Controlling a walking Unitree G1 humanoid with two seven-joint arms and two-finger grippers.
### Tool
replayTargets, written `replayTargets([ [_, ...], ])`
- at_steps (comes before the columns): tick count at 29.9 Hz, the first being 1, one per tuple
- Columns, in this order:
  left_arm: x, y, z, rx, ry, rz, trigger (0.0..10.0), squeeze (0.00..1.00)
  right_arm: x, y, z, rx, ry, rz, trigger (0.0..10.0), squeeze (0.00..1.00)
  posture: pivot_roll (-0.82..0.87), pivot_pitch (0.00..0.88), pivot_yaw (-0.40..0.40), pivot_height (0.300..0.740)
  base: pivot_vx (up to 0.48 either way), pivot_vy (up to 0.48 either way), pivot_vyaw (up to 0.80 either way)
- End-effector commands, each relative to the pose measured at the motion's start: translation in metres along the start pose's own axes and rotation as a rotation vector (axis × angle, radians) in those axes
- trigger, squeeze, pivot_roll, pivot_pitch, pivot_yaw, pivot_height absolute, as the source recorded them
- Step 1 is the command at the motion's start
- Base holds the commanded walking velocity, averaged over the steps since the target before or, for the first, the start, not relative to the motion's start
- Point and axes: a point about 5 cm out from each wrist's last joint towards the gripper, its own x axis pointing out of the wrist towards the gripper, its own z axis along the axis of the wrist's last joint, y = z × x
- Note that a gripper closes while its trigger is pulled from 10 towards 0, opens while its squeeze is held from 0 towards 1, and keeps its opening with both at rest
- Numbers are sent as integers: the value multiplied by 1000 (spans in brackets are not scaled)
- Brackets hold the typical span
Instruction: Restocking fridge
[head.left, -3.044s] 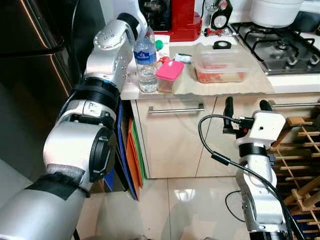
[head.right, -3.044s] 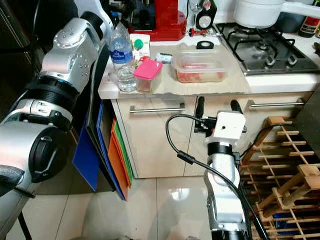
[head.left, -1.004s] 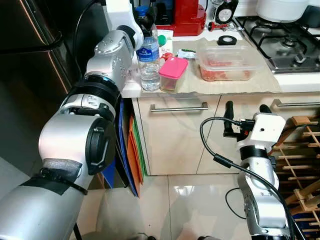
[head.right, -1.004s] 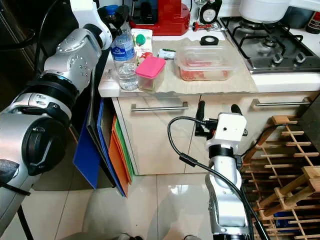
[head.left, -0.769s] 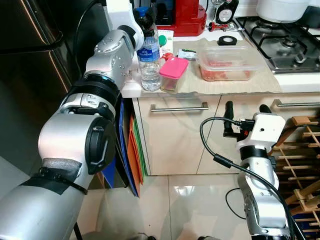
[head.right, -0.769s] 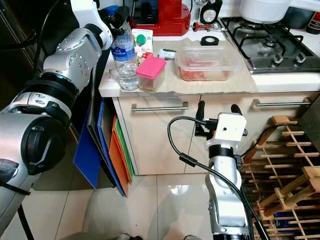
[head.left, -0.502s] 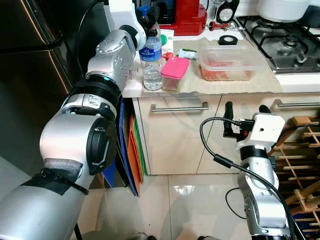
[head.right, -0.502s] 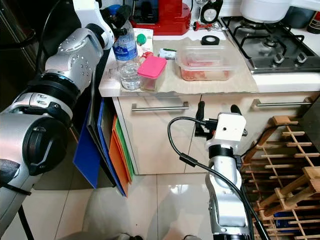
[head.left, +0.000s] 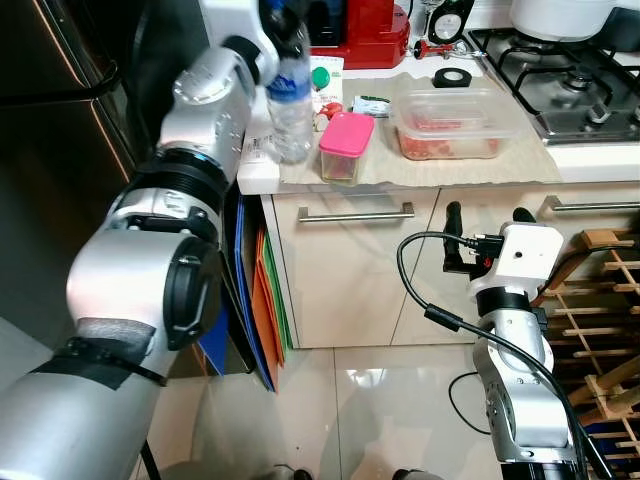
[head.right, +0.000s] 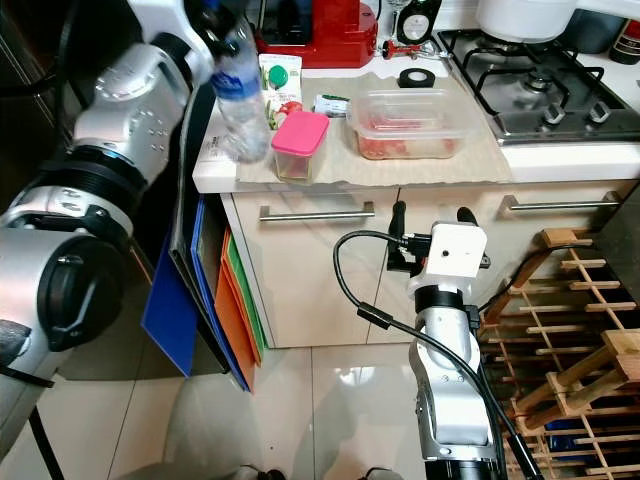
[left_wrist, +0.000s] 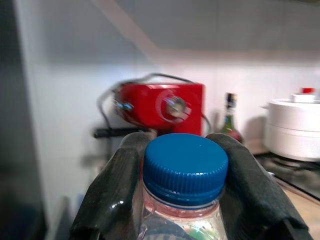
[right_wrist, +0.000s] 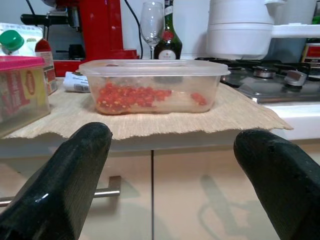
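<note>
Left eye view: the left arm reaches up over the desk's (head.left: 440, 165) left edge, its left pincer (head.left: 278, 12) clenched on a tilted water bottle (head.left: 290, 105).

Left wrist view: fingers (left_wrist: 112, 195) clamp the bottle's neck under its blue cap (left_wrist: 185, 167).

Right wrist view: the right pincer (right_wrist: 172, 165) hangs released below the desk's front edge, facing a clear container (right_wrist: 152, 92).

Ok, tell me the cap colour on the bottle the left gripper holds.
Blue; the cap of the water bottle shows best in the left wrist view.

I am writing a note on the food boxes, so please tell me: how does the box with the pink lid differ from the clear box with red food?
The pink-lidded box is small and upright with an opaque pink lid; the clear box is wider, lower and has a see-through lid. The clear box shows red pieces inside; the pink-lidded box's contents cannot be told. Both rest closed on the beige mat.
</note>
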Motion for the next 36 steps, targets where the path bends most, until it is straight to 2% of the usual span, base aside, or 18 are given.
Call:
replayTargets([
  [1,-1,8,19,55,-87,0,10000,0,2,0,-1,10,-4,2,10000,0,-51,28,76,740,0,0,0],
  [7,-9,14,17,60,-105,-12,10000,0,4,0,-2,10,-3,5,10000,0,-39,24,72,740,0,0,0],
  [10,-32,16,6,49,-108,-81,10000,0,12,-4,0,4,-17,0,10000,0,-3,2,50,740,0,0,0],
  [13,-44,13,-1,48,-97,-122,10000,0,17,-8,1,0,-23,-11,10000,0,10,0,43,740,0,0,0],
  [15,-57,6,-13,32,-59,-170,10000,0,20,-9,2,-2,-28,-14,10000,0,23,0,34,740,0,0,0],
  [16,-57,6,-13,32,-59,-170,10000,0,20,-9,2,-2,-28,-14,10000,0,23,0,34,740,0,0,0],
  [18,-72,0,-26,16,-22,-191,10000,0,21,-9,3,-4,-34,-9,10000,0,34,0,25,740,0,0,0],
  [19,-72,0,-26,16,-22,-191,10000,0,21,-9,3,-4,-34,-9,10000,0,34,0,25,740,0,0,0],
  [22,-100,-7,-39,-6,28,-212,10000,0,21,-10,3,-7,-40,0,10000,0,45,0,18,740,0,0,0],
  [25,-133,-20,-56,39,96,-274,10000,0,20,-10,2,-11,-43,4,10000,0,60,0,10,740,0,0,0],
  [26,-133,-20,-56,39,96,-274,10000,0,20,-10,2,-11,-43,4,10000,0,60,0,10,740,0,0,0],
  [27,-145,-25,-68,54,118,-294,10000,0,19,-10,2,-12,-46,4,10000,0,58,0,10,740,0,0,0],
  [30,-160,-19,-92,82,154,-210,10000,0,17,-9,3,-9,-54,-9,10000,0,47,0,13,740,0,0,0],
  [31,-160,-19,-92,82,154,-210,10000,0,17,-9,3,-9,-54,-9,10000,0,47,0,13,740,0,0,0],
  [35,-175,-16,-125,65,268,-114,10000,0,11,-9,0,3,-44,-32,10000,0,34,0,17,740,0,0,0],
  [36,-175,-16,-125,65,268,-114,10000,0,11,-9,0,3,-44,-32,10000,0,34,0,17,740,0,0,0],
])
